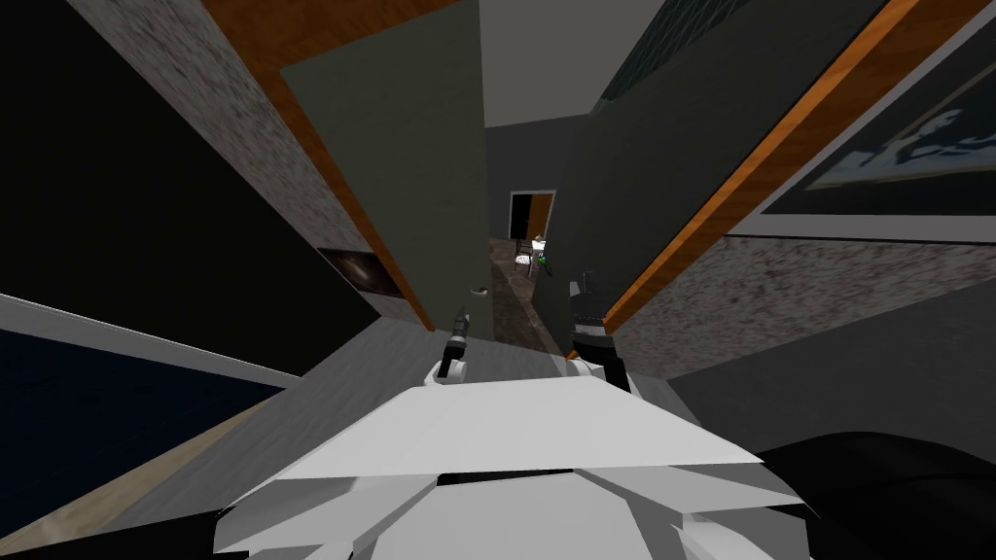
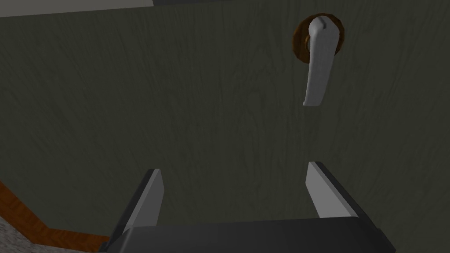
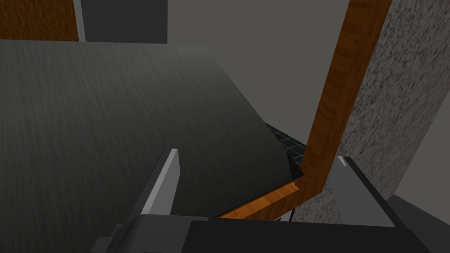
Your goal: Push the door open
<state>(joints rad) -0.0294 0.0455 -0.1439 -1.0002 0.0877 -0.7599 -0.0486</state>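
A dark olive door leaf (image 1: 409,165) stands at the left of an orange-brown frame (image 1: 321,146), and a darker leaf (image 1: 661,165) stands at the right. Through the narrow gap between them a room shows. My left gripper (image 1: 461,321) is just in front of the olive leaf, below its handle (image 1: 479,290). In the left wrist view the gripper (image 2: 235,184) is open close to the door face (image 2: 132,110), with the pale lever handle (image 2: 318,61) on a brown rosette beyond one finger. My right gripper (image 1: 584,292) is open (image 3: 259,175) by the dark leaf (image 3: 110,131) and the frame (image 3: 338,88).
Speckled grey walls (image 1: 827,282) flank the doorway on both sides. A framed picture (image 1: 905,146) hangs on the right wall and a smaller dark one (image 1: 360,270) on the left. Beyond the gap are a patterned floor (image 1: 511,292), a chair (image 1: 525,255) and a far doorway (image 1: 530,214).
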